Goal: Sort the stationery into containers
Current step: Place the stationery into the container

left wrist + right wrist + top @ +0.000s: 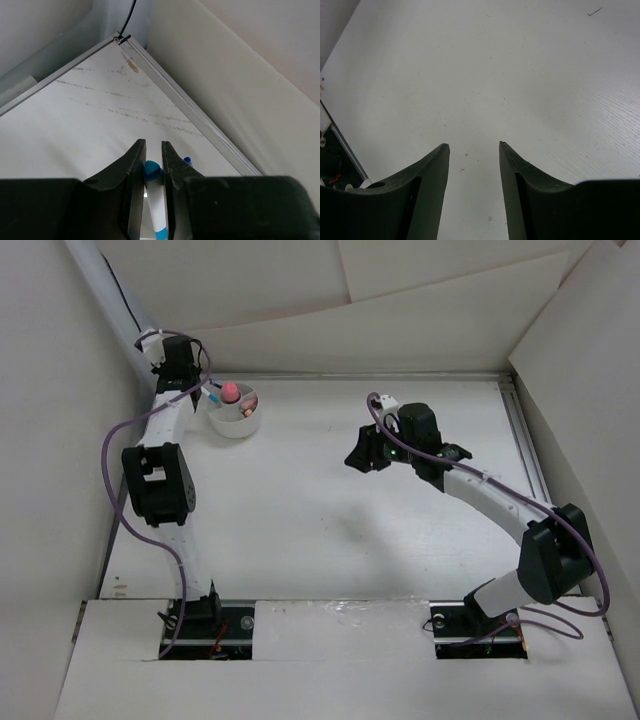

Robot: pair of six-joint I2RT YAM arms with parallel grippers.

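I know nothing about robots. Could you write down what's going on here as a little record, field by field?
Left gripper: shut on a blue-capped pen
Right gripper: open, holding nothing, above the bare table
Cup: white, round, at the table's far left, next to the left arm's tip
In the cup: a pink-capped tube; other contents too small to tell

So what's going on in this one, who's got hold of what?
The left gripper is shut on a white pen with a blue cap. It holds the pen near the far left corner of the table, right beside the white cup. A pink-capped tube already stands in the cup. The right gripper is open and empty, hovering over bare table near the middle.
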